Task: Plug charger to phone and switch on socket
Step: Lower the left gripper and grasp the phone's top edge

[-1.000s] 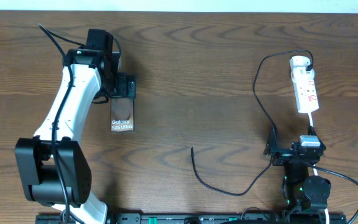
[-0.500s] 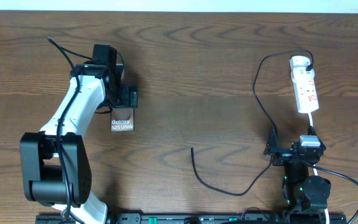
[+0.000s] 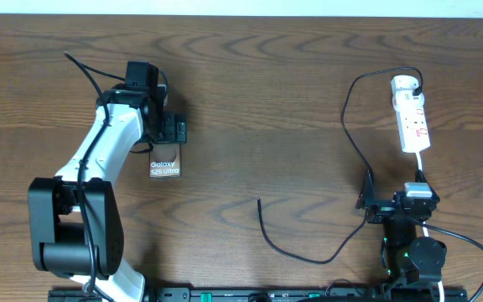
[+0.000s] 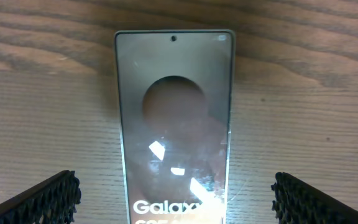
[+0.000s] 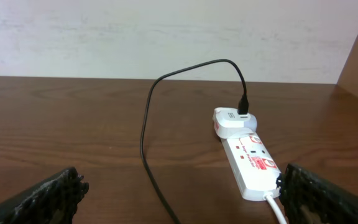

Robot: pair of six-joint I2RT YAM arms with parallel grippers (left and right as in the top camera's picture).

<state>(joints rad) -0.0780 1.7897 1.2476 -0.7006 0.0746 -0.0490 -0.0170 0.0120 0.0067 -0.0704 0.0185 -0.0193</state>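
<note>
Left gripper [image 4: 176, 198] hovers wide open and empty over the phone [image 4: 174, 124], the charger [image 5: 143, 134] tip lying well apart, socket [image 3: 412, 122] seemingly unswitched.

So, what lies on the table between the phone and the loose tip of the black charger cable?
Nothing. In the overhead view, only bare wood of the table separates the phone from the charger tip.
</note>
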